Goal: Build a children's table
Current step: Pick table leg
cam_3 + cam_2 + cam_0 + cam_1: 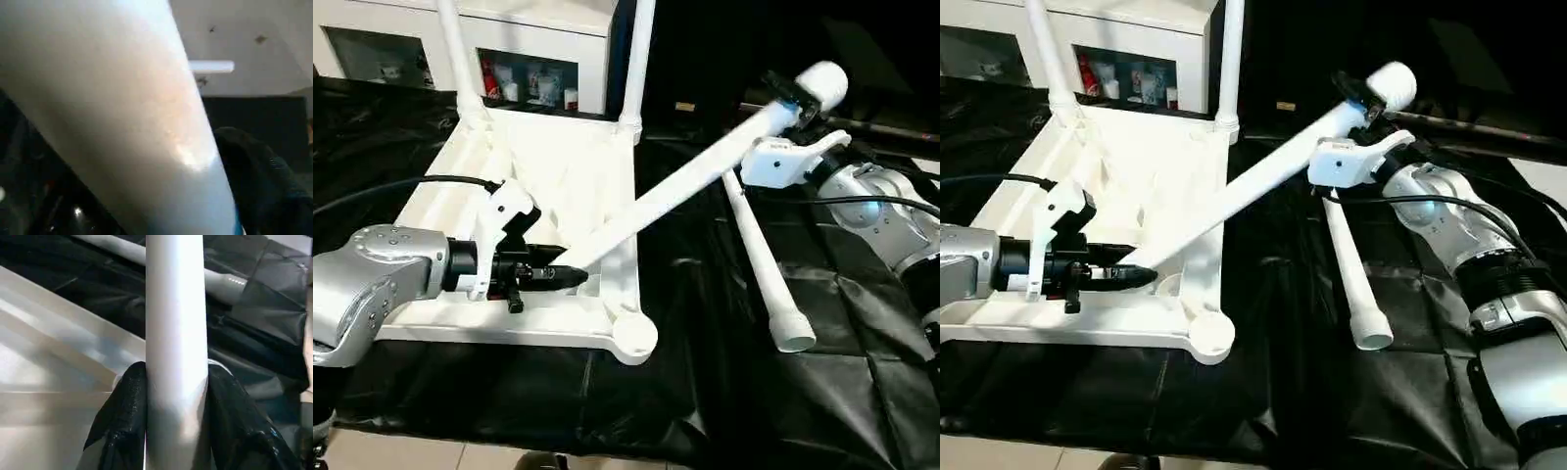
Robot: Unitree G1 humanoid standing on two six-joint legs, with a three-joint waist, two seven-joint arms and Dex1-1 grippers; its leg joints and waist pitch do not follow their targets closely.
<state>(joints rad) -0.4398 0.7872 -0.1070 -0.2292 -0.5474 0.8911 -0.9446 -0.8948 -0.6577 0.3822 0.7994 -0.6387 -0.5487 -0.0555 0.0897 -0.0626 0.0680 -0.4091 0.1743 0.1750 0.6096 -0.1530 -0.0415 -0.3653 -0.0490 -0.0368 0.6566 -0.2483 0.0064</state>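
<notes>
The white table top lies upside down on black sheeting, ribbed side up. Two white legs stand upright in its far corner sockets. A third leg slants across the top from lower left to upper right. My left gripper is shut on its narrow end, just inside the near rim; both black fingers press the tube. My right gripper is shut on the same leg near its wide end, raised off the sheeting. A fourth leg lies loose on the sheeting to the right.
The near right corner socket has no leg in it. A white glass-door cabinet stands behind the table top. Crumpled black sheeting covers the work surface, and its front edge is close below.
</notes>
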